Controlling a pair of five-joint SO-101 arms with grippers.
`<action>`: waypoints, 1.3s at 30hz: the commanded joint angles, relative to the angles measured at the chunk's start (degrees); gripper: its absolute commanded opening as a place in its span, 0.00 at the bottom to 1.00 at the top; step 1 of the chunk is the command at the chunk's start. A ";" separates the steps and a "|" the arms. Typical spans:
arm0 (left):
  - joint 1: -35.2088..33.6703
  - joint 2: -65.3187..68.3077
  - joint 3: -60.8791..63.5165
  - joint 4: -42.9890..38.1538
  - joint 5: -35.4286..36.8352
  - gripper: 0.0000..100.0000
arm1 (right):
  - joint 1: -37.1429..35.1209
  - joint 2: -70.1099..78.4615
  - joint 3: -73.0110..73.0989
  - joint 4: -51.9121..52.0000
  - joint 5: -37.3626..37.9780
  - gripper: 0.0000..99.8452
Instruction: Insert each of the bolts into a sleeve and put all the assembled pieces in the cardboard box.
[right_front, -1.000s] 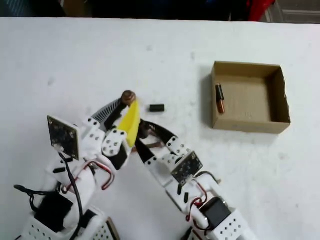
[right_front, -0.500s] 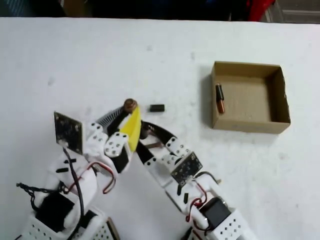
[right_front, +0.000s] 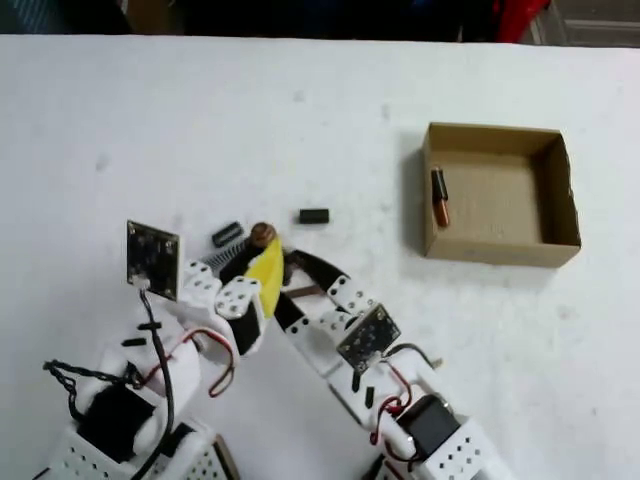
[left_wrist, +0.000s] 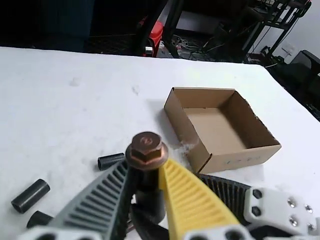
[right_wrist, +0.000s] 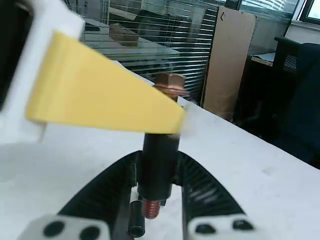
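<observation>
My left gripper (left_wrist: 147, 169), with one grey and one yellow finger (left_wrist: 192, 200), is shut on a copper bolt (left_wrist: 146, 149) just under its hex head. The bolt's shaft runs down through a black sleeve (right_wrist: 159, 162), and its threaded tip pokes out below. My right gripper (right_wrist: 159, 165) is shut on that sleeve with its black fingers. In the high view both grippers meet near the table's front centre, around the bolt (right_front: 262, 234). The cardboard box (right_front: 495, 131) stands at the right and holds one assembled piece (right_front: 439, 197).
Loose black sleeves lie on the white table: one (right_front: 314, 216) right of the grippers, one (right_front: 227, 234) just left of them. The left wrist view shows sleeves (left_wrist: 30, 195) (left_wrist: 111, 161) beside the fingers. Bare table lies between the grippers and the box.
The left gripper has moved nearer and to the right with the bolt, bringing it over the right gripper's sleeve. A loose sleeve it hid now shows on the table.
</observation>
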 joint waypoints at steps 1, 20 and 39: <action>0.04 0.22 0.00 -4.84 -2.90 0.02 | 0.75 -0.57 0.44 -0.13 0.44 0.02; -0.31 0.22 0.26 -5.45 -5.10 0.14 | 0.84 -0.57 0.44 -0.04 0.53 0.02; -4.79 0.13 0.00 -5.71 -5.45 0.25 | 0.84 -0.57 0.44 1.19 0.53 0.02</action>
